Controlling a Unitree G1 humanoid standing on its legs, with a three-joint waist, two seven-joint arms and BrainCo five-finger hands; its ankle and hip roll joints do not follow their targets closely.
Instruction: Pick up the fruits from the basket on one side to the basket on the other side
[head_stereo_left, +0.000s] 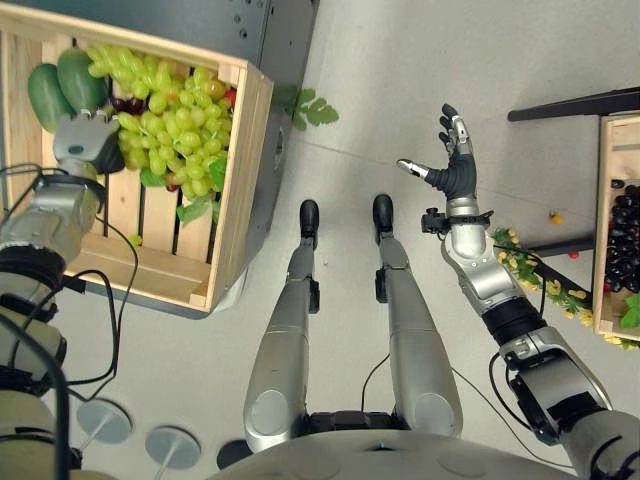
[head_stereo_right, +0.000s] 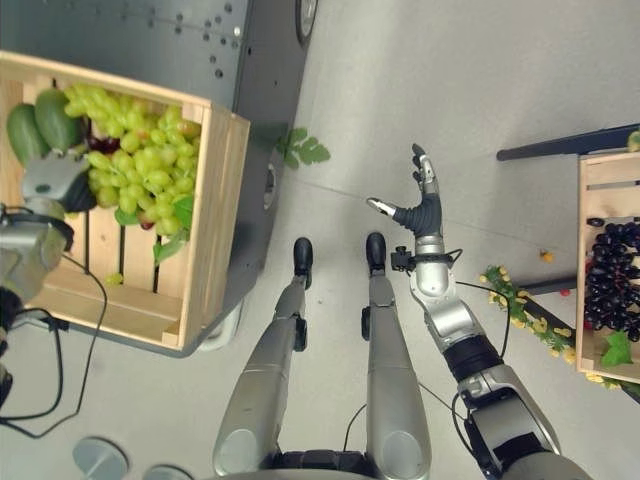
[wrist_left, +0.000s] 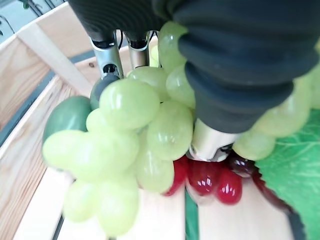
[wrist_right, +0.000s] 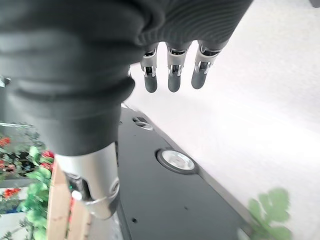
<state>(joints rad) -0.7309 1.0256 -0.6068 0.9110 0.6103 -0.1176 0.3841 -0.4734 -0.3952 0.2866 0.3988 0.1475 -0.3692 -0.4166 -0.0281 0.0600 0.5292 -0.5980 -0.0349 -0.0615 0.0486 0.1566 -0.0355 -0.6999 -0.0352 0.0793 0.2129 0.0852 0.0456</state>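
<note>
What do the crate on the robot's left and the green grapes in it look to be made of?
The crate looks like pale unfinished wood: slatted boards with visible grain. The green grapes are smooth and glossy with even colour; likely plastic imitation fruit, though real grapes cannot be ruled out. The left hand is down among them.

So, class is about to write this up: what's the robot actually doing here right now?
The robot's left hand is down in the wooden crate on its left, in among the green grapes, with red grapes just beneath. Whether its fingers have closed on a bunch can't be told. Its right hand is open and empty, raised over the floor. The crate on its right already holds dark grapes.
</note>
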